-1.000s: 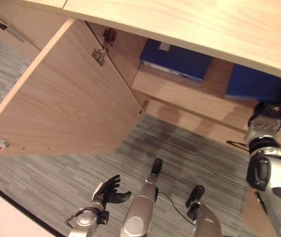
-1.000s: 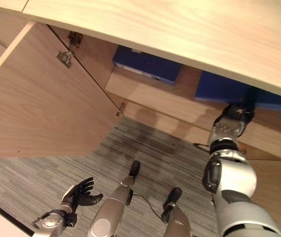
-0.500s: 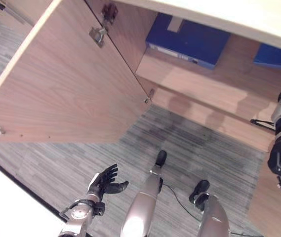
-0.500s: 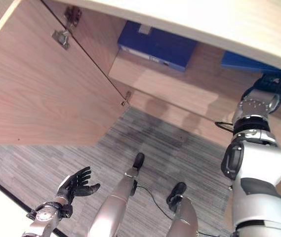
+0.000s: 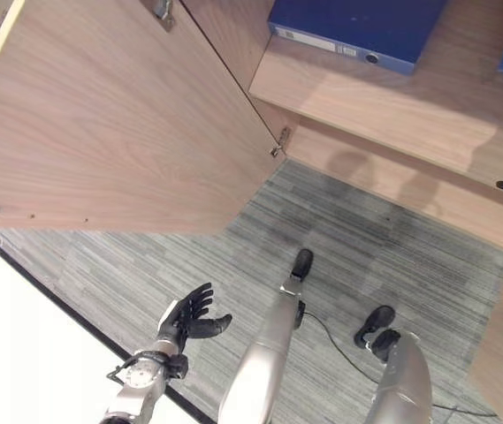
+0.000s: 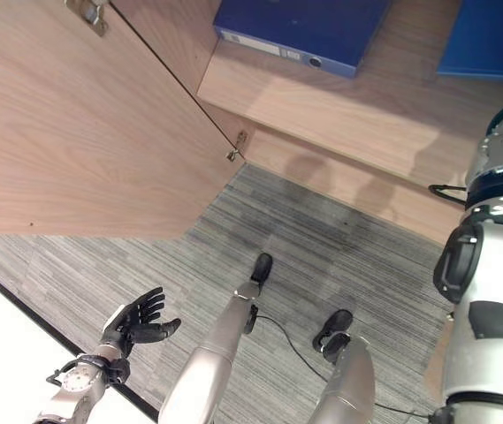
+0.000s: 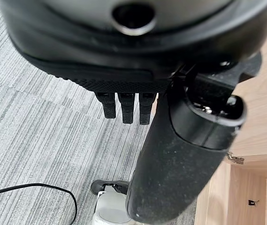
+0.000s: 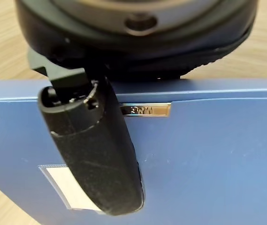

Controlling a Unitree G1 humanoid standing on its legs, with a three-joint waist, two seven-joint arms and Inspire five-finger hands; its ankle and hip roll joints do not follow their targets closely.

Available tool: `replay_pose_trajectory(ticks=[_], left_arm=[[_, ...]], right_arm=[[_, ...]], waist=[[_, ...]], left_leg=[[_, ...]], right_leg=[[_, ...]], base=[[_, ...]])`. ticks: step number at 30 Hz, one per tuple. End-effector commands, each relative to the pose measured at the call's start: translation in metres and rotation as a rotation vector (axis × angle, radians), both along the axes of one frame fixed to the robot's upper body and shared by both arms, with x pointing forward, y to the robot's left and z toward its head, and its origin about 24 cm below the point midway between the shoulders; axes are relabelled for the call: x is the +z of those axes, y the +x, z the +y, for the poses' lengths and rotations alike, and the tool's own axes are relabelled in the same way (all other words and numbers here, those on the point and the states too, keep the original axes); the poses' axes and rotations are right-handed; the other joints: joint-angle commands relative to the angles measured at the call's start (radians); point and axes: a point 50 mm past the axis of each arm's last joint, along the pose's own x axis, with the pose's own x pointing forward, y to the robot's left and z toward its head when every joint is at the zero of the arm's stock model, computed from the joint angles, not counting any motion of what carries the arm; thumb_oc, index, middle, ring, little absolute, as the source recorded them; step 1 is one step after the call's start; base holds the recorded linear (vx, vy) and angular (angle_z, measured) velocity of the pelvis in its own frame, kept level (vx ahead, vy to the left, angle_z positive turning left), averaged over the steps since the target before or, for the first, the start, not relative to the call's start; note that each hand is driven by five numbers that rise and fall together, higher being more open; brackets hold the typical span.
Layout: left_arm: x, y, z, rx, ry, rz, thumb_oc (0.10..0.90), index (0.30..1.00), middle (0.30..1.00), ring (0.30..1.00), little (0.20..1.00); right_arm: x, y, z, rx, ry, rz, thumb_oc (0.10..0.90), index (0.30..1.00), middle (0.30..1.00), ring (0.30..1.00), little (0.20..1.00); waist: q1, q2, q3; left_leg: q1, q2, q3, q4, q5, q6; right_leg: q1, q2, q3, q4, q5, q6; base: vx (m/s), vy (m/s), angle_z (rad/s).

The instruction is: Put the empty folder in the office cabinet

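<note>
Since our right robot hand [image 8: 95, 159] pinches the stiff, light folder [image 8: 208, 154] by its spine, we leave the left robot hand [image 5: 186, 316] open.

One folder [image 6: 300, 26] lies flat on the cabinet shelf [image 6: 339, 106]; a second folder [image 6: 490, 40] lies to its right. The open cabinet door [image 6: 65, 124] stands at the left, over the floor [image 6: 339, 238].
</note>
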Motion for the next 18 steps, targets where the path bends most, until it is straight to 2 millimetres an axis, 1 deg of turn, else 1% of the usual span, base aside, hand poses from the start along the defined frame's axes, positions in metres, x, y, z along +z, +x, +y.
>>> replay_pose_trajectory(ticks=[1,2,3,9,11,14,15,16,17,18], left_arm=[[-0.002,-0.013,0.025,0.056,0.045,0.028,0.800,0.900,0.900,0.900,0.900],[-0.002,-0.012,0.024,0.061,0.041,0.021,0.800,0.900,0.900,0.900,0.900],[-0.001,-0.013,0.023,0.072,0.048,0.017,0.800,0.900,0.900,0.900,0.900],[-0.002,-0.014,0.026,0.101,0.080,0.017,0.800,0.900,0.900,0.900,0.900],[-0.002,-0.015,0.028,0.113,0.102,0.026,0.800,0.900,0.900,0.900,0.900],[-0.003,-0.015,0.030,0.128,0.123,0.028,0.800,0.900,0.900,0.900,0.900],[-0.003,-0.015,0.030,0.128,0.123,0.028,0.800,0.900,0.900,0.900,0.900],[-0.003,-0.016,0.031,0.128,0.136,0.034,0.800,0.900,0.900,0.900,0.900],[-0.003,-0.015,0.031,0.139,0.140,0.031,0.800,0.900,0.900,0.900,0.900],[-0.003,-0.015,0.032,0.146,0.142,0.033,0.800,0.900,0.900,0.900,0.900]], right_arm=[[0.044,-0.033,-0.024,-0.158,-0.206,0.035,0.800,0.900,0.900,0.900,0.900],[0.043,-0.031,-0.024,-0.158,-0.199,0.080,0.800,0.900,0.900,0.900,0.900],[0.043,-0.025,-0.017,-0.143,-0.202,0.138,0.800,0.900,0.900,0.900,0.900],[0.039,-0.015,-0.005,-0.114,-0.171,0.216,0.800,0.900,0.900,0.900,0.900],[0.036,-0.013,-0.004,-0.104,-0.143,0.253,0.800,0.900,0.900,0.900,0.900],[0.030,-0.006,0.003,-0.074,-0.121,0.303,0.800,0.900,0.900,0.900,0.900],[0.030,-0.006,0.003,-0.074,-0.121,0.303,0.800,0.900,0.900,0.900,0.900],[0.027,-0.006,0.002,-0.073,-0.105,0.326,0.800,0.900,0.900,0.900,0.900],[0.018,-0.004,0.003,-0.063,-0.054,0.353,0.800,0.900,0.900,0.900,0.900],[0.017,-0.002,0.005,-0.059,-0.044,0.365,0.800,0.900,0.900,0.900,0.900]], waist=[[0.011,0.023,-0.092],[0.010,0.025,-0.092],[0.002,0.023,-0.088],[-0.015,0.010,-0.082],[-0.022,0.003,-0.080],[-0.031,-0.007,-0.078],[-0.031,-0.007,-0.078],[-0.034,-0.011,-0.077],[-0.036,-0.015,-0.075],[-0.038,-0.019,-0.073]], left_leg=[[0.050,0.127,-0.016,0.129,-0.257,-0.061],[0.047,0.128,-0.016,0.128,-0.257,-0.061],[0.046,0.131,-0.011,0.123,-0.257,-0.060],[0.055,0.141,-0.004,0.114,-0.258,-0.062],[0.057,0.144,-0.006,0.112,-0.258,-0.065],[0.064,0.147,-0.003,0.108,-0.258,-0.067],[0.065,0.148,-0.003,0.107,-0.258,-0.067],[0.071,0.149,-0.002,0.103,-0.259,-0.068],[0.078,0.151,-0.002,0.098,-0.259,-0.069],[0.084,0.153,0.000,0.095,-0.258,-0.069]], right_leg=[[-0.010,-0.006,0.068,-0.021,-0.065,0.155],[-0.019,-0.004,0.072,-0.017,-0.063,0.155],[-0.027,0.000,0.075,-0.017,-0.062,0.153],[-0.012,0.011,0.072,-0.040,-0.058,0.147],[-0.006,0.014,0.070,-0.051,-0.054,0.147],[0.005,0.020,0.066,-0.059,-0.049,0.146],[0.006,0.020,0.065,-0.060,-0.048,0.146],[0.012,0.023,0.064,-0.065,-0.049,0.145],[0.022,0.027,0.062,-0.074,-0.048,0.143],[0.029,0.029,0.059,-0.079,-0.046,0.143]], base=[[0.00,0.000,0.00],[0.00,0.000,0.00],[0.00,0.000,0.00],[0.00,-0.003,-0.01],[0.00,0.000,0.00],[0.00,0.000,0.00],[0.00,0.000,0.00],[0.00,-0.002,-0.08],[-0.01,-0.007,-0.11],[-0.01,-0.018,-0.10]])
